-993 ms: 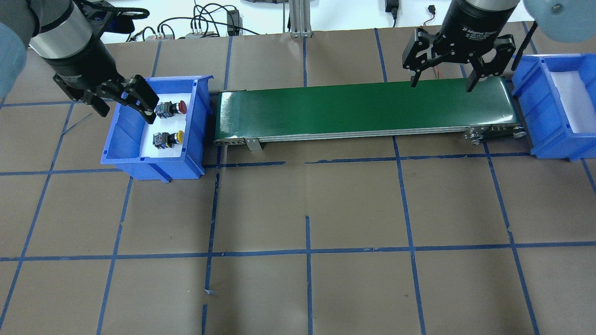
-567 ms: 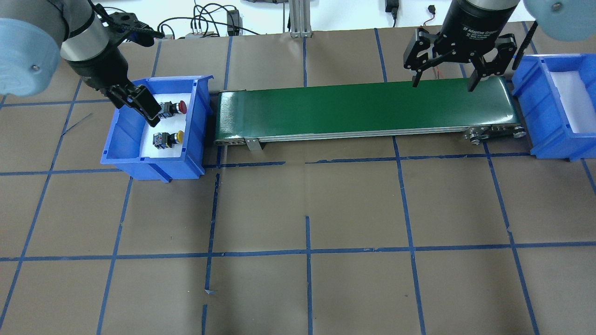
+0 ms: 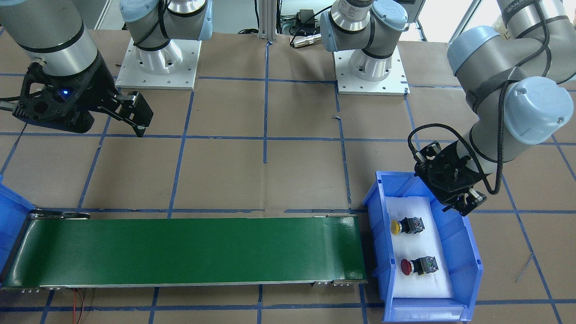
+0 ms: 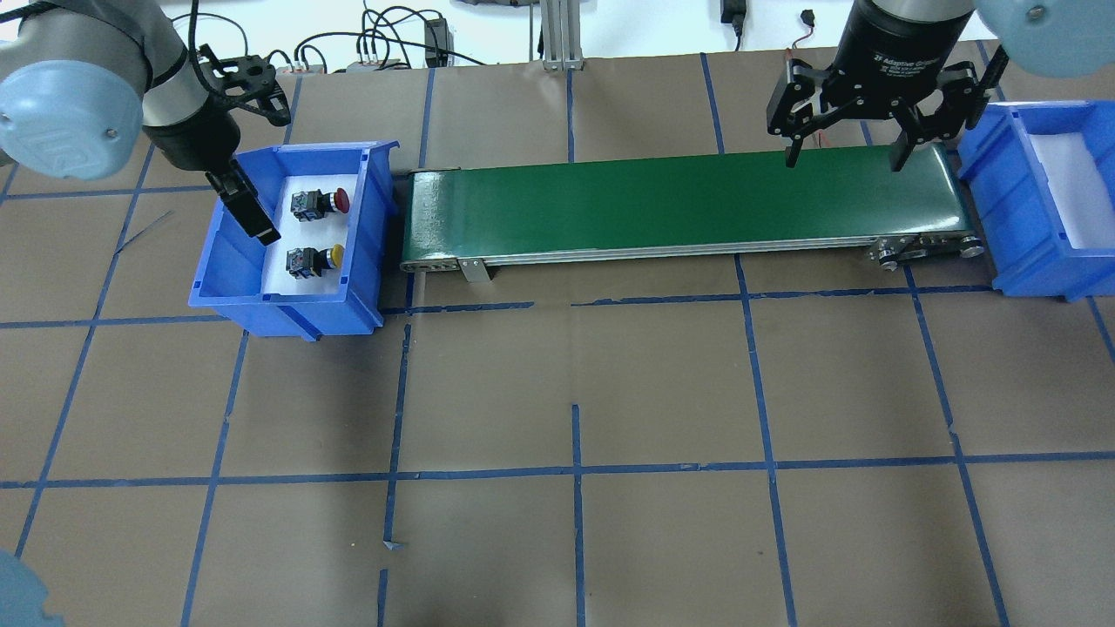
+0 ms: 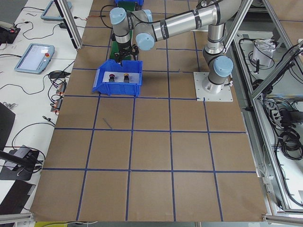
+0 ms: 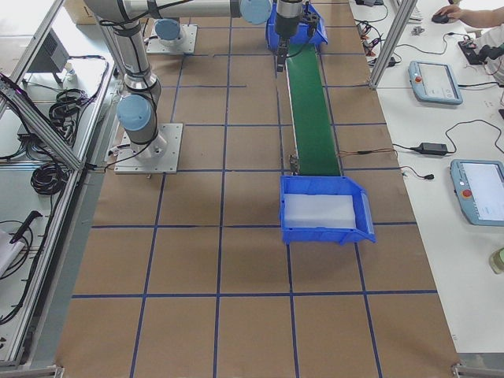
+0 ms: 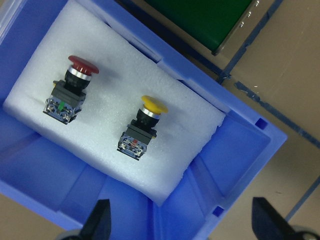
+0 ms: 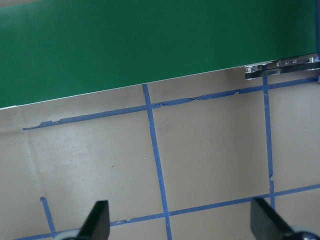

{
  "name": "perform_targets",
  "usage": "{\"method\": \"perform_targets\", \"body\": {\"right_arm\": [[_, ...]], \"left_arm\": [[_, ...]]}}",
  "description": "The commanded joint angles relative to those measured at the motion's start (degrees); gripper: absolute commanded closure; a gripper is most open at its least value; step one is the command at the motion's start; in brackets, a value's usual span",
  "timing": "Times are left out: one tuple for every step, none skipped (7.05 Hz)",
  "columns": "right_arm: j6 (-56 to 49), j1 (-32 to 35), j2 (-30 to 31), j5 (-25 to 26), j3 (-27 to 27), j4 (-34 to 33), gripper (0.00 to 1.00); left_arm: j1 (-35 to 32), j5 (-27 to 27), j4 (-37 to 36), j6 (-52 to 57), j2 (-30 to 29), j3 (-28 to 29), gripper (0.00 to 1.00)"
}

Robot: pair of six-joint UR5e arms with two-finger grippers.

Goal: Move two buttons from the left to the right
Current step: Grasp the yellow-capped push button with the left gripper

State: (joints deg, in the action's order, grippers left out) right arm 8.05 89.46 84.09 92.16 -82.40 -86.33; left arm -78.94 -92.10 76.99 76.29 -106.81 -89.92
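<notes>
Turned edge-on since before, my left gripper (image 4: 261, 228) hangs, fingers apart, over the blue plastic bin (image 4: 287, 315) by the table's far left corner; the red-capped push-button switch (image 4: 318, 203) and yellow-capped switch (image 4: 314, 259) lie inside on white foam (image 4: 327, 231), my right gripper (image 4: 844, 162) spread too

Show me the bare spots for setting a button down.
The belt lies bare from the left bin to the right bin, whose foam is bare too. Crowded: left bin, with red button, yellow button and left gripper over its rim.
</notes>
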Motion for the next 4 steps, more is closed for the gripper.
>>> {"method": "perform_targets", "body": {"right_arm": [[0.4,2.4,0.1,-2.0,0.2,-0.1,0.0],[0.7,5.0,0.0,-0.6,0.2,-0.8,0.0],[0.7,5.1,-0.4,-0.6,0.3,-1.0,0.0],[0.6,5.0,-0.7,0.4,0.2,-0.9,0.0]], "left_arm": [[0.1,-0.3,-6.1,16.2,-5.3,-0.1,0.0],[0.0,-0.2,-9.5,20.2,-7.7,-0.2,0.0],[0.1,-0.2,-10.5,23.9,-9.4,-0.2,0.0],[0.1,-0.4,-10.6,24.9,-10.4,-0.4,0.0]]}}
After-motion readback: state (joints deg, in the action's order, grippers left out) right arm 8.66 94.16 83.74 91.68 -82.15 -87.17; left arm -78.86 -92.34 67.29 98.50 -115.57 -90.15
